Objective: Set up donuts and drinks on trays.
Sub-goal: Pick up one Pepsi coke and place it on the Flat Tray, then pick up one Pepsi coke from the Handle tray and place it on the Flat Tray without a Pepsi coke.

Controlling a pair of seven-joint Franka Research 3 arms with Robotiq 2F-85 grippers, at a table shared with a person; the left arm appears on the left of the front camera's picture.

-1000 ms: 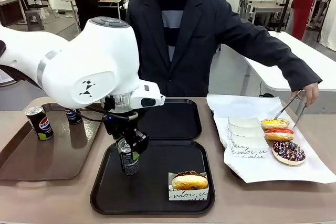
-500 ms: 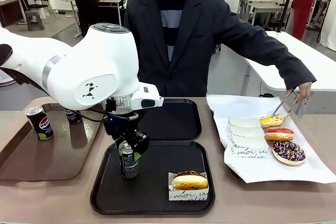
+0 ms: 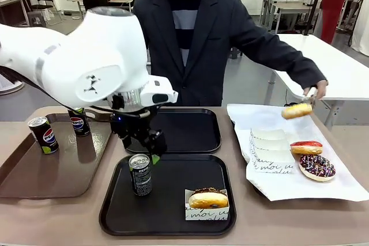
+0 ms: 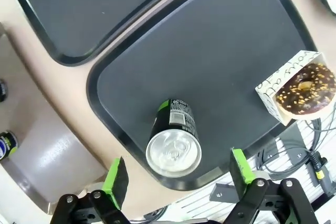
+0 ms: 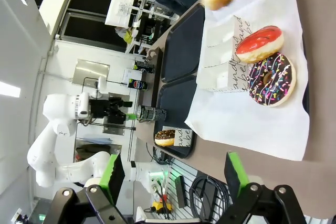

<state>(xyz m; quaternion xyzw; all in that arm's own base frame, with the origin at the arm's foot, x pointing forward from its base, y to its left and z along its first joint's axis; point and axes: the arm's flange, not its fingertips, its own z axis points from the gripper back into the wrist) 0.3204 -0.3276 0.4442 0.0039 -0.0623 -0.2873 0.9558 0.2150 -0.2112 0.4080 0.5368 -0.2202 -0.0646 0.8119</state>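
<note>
Front view: the left gripper hangs just above the can, jaws wide and holding nothing. The can stands upright at 9 o'clock on the near tray. A sleeved donut sits at 5 o'clock on the same tray. The far tray lies at 12 o'clock from it. A brown tray at 9 o'clock carries two cans.

At 3 o'clock, a red donut and a chocolate donut rest on paper. The person's hand lifts a yellow donut above it, apparently with tongs; that part is blurred.

Left wrist view: the pads flank the can without touching.

Right wrist view: the right gripper is spread wide, empty.
</note>
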